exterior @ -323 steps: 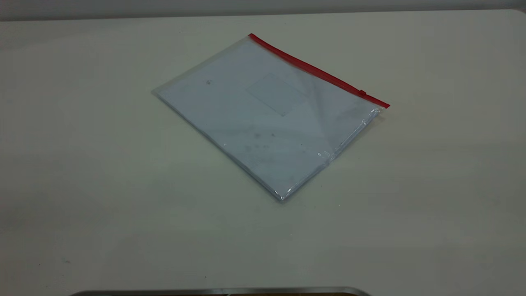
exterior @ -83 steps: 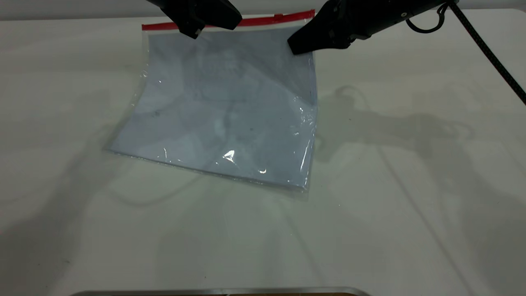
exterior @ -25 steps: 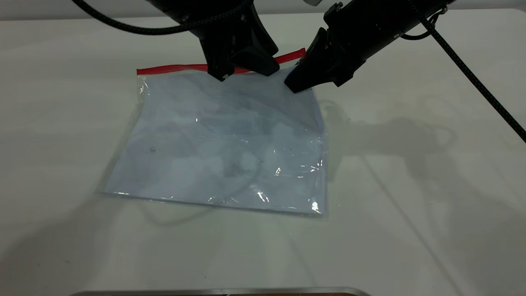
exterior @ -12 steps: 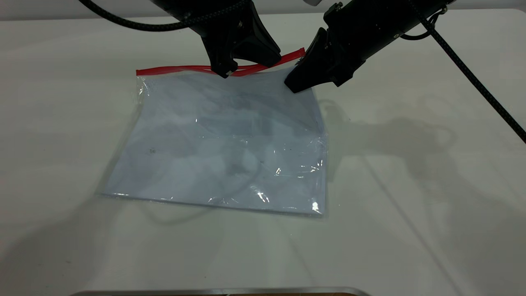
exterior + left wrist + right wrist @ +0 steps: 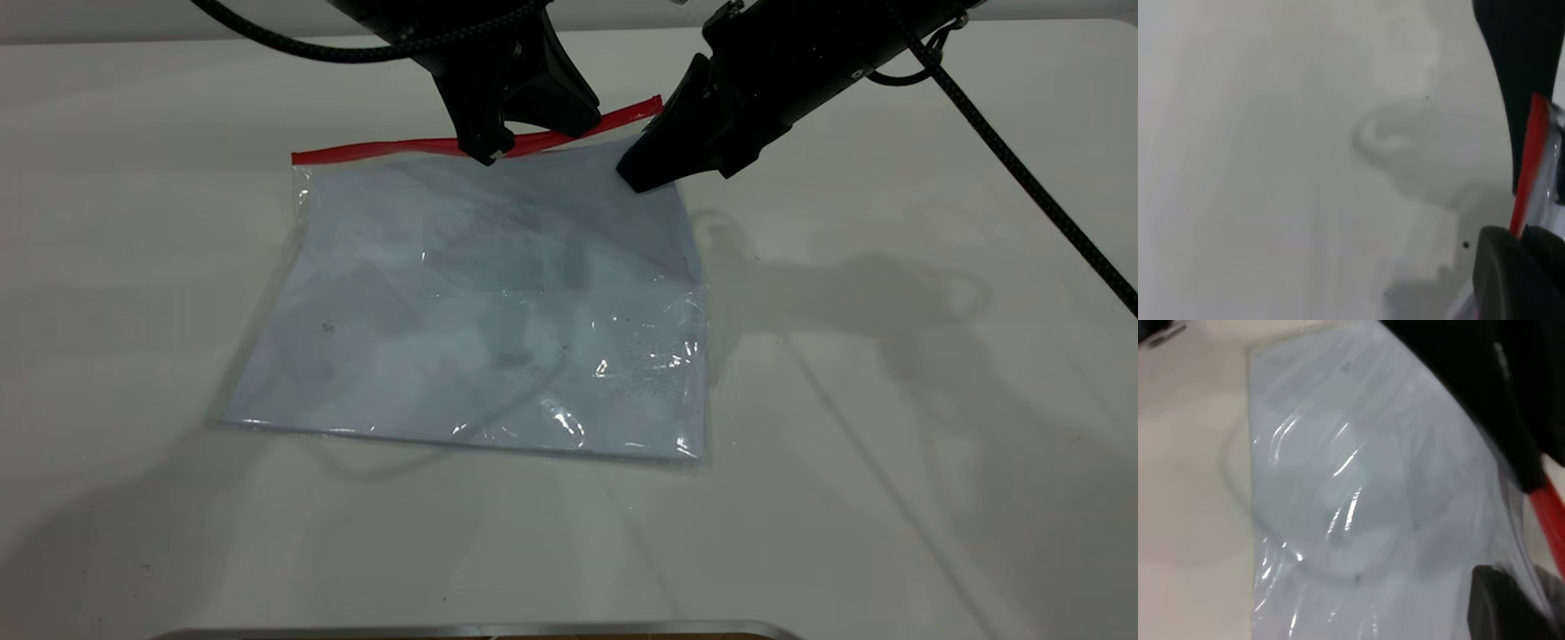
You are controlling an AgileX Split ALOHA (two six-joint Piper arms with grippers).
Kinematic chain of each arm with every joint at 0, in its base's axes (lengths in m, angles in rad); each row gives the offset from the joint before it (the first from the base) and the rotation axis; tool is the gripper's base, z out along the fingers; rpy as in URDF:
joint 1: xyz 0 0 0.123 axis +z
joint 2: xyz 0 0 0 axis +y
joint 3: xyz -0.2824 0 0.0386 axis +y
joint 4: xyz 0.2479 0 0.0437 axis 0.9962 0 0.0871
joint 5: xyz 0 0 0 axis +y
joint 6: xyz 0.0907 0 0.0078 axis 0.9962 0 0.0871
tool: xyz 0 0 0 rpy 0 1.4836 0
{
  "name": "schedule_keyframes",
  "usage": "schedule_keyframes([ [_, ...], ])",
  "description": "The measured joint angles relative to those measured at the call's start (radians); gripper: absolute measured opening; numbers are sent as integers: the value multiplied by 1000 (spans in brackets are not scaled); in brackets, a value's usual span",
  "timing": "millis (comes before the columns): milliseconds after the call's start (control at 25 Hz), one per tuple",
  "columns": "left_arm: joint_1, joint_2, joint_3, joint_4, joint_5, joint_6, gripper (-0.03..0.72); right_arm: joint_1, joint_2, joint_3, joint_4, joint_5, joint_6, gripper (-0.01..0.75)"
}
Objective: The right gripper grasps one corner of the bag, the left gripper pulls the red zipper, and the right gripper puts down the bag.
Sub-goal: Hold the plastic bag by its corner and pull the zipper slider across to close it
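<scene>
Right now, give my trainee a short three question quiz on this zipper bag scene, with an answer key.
1. True or false: the bag lies completely flat on the table.
2. Which gripper sits on the red zipper: A) the left gripper, B) the right gripper?
3. Fill in: the right gripper is shut on the bag's ____.

Key: 1 false, its zipper edge is raised; 2 A; 3 corner.

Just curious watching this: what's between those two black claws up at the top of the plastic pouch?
In the exterior view, a short stretch of the red zipper and clear bag runs between the left gripper and the right gripper.
</scene>
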Motion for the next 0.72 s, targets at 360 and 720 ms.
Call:
schedule_keyframes([
  [360,0,0,0,1,-55,0,36,-78,0,0,40,47,14,41],
  [720,8,0,-5,24,-90,-11,34,-157,0,0,39,68,22,41],
])
